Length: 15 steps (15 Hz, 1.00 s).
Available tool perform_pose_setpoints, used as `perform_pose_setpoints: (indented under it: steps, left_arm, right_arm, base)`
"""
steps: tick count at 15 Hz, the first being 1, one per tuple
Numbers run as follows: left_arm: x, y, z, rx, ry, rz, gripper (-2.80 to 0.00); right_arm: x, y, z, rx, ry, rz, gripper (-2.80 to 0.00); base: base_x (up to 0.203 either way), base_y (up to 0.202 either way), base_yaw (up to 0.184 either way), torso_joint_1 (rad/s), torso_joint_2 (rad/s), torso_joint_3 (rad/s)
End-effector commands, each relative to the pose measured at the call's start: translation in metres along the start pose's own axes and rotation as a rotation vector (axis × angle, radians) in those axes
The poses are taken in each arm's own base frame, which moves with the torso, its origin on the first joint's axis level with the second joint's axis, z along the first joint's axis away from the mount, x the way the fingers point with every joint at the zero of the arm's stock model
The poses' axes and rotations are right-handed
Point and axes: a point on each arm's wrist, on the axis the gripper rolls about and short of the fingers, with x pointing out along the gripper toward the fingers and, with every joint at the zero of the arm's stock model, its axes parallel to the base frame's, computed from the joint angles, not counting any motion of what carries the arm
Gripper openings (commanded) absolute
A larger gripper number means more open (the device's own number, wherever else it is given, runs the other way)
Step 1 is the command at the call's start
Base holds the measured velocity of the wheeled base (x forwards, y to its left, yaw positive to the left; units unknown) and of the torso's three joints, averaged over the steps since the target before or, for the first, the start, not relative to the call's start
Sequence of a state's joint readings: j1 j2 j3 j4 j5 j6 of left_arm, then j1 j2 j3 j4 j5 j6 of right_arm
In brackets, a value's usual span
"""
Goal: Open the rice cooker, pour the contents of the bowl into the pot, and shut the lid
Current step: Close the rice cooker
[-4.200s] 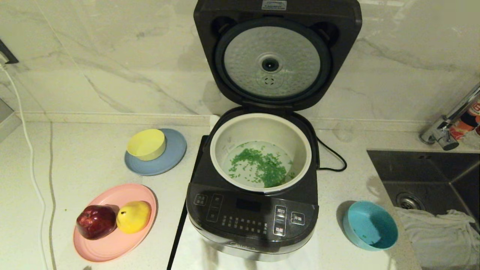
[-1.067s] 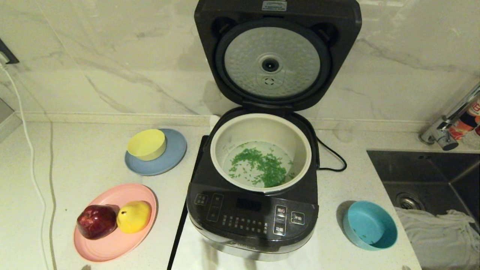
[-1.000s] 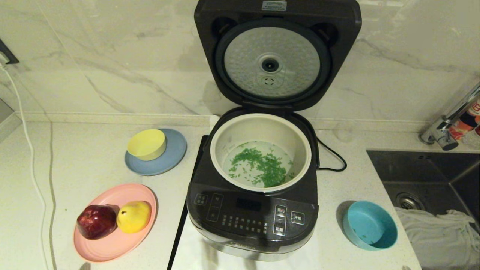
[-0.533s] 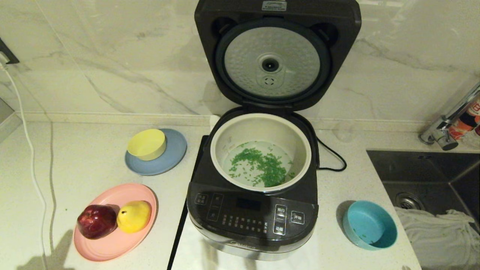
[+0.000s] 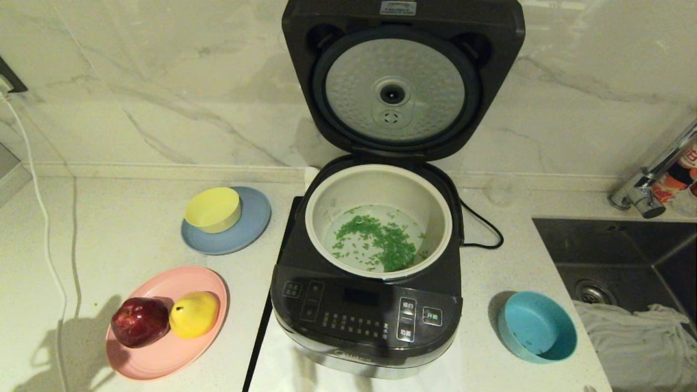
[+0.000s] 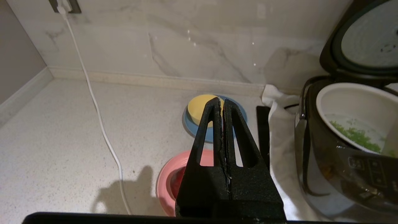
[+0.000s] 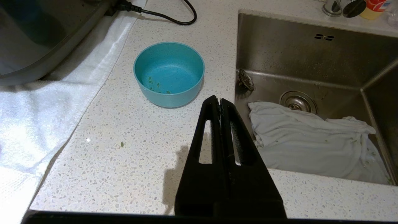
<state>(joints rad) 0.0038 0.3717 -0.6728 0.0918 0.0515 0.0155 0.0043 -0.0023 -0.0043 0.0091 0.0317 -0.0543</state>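
The dark rice cooker (image 5: 366, 316) stands in the middle of the counter with its lid (image 5: 400, 81) tipped up against the wall, silver underside showing. Green chopped contents (image 5: 378, 242) lie in the cream pot (image 5: 321, 218). The teal bowl (image 5: 536, 335) sits upright to the cooker's right, holding only a few green bits (image 7: 157, 85). My left gripper (image 6: 221, 101) is shut and empty, raised over the pink plate left of the cooker. My right gripper (image 7: 220, 101) is shut and empty, above the counter near the bowl. Neither arm shows in the head view.
A yellow bowl (image 5: 213, 209) sits on a grey-blue plate (image 5: 253, 228). A pink plate (image 5: 158, 356) carries an apple (image 5: 139, 321) and a pear (image 5: 195, 314). The sink (image 5: 626, 256) with a cloth (image 5: 642, 337) and a tap (image 5: 648, 179) lies at the right. A white cable (image 5: 46, 239) runs along the left.
A shadow of the left arm has spread onto the counter at the lower left beside the pink plate. The cooker, bowl and contents have not moved.
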Motion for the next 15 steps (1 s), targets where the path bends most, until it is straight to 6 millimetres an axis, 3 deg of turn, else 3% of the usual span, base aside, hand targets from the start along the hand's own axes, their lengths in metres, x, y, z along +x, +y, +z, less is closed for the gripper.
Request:
perform_pose_setpoints:
  steps: [1,7,13,15]
  left_arm:
    - [0.0,0.0,-0.006,0.004,0.019,-0.001,-2.8]
    - [-0.023,0.0,-0.082,0.028,0.093,0.001,-2.8]
    - [-0.029,0.0,-0.09,0.034,0.08,-0.007,-2.8]
    - [-0.032,0.0,-0.102,0.034,0.082,-0.012,-2.8]
  right_arm:
    - [0.0,0.0,0.0,-0.001,-0.001,0.001,-2.8]
    - [0.0,0.0,0.0,-0.001,-0.001,0.001,-2.8]
    - [0.0,0.0,0.0,-0.001,-0.001,0.001,-2.8]
    - [0.0,0.0,0.0,-0.001,-0.001,0.001,-2.8]
  base:
    - [0.0,0.0,0.0,0.0,0.0,0.0]
    - [0.0,0.0,0.0,0.0,0.0,0.0]
    - [0.0,0.0,0.0,0.0,0.0,0.0]
    - [0.0,0.0,0.0,0.0,0.0,0.0]
